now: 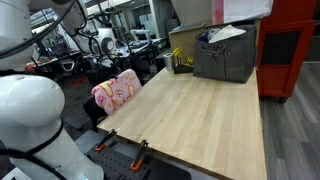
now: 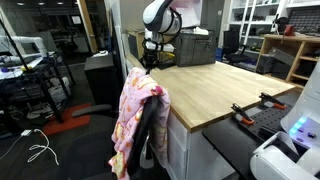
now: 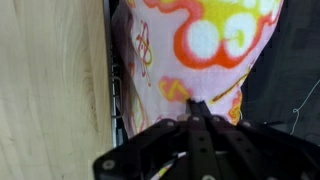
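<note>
Fingers of the gripper point(image 3: 200, 108) come in from 6 o'clock in the wrist view and meet in a tight point, with no gap between them. The tips are pressed into a fold of the cloth point(image 3: 190, 50), so the gripper looks fully closed on a thin pinch of fabric, though the fold itself is hidden between the pads. The cloth is pink with orange and yellow loops. It spreads from the fingertips toward 12 o'clock, and the pale wooden table point(image 3: 50, 80) runs down the 9 o'clock side. A dark floor shows at 3 o'clock.

The grasp itself appears to be the step in hand. Any next move would call for a slow, straight lift, enough to show whether the pinch has really caught and to clear whatever the cloth hangs on.

The wrist view does not show what holds the cloth up. An exterior view does: the cloth point(image 2: 138, 105) is draped over the back of a dark chair point(image 2: 152, 135) pushed against the table point(image 2: 205, 85) edge, with the gripper point(image 2: 150, 62) at its 12 o'clock. An exterior view from across the table shows the cloth point(image 1: 116, 91) bunched at the table's 9 o'clock edge. It also shows a grey bin point(image 1: 225, 55) at the far end. There the gripper is hard to pick out.
</note>
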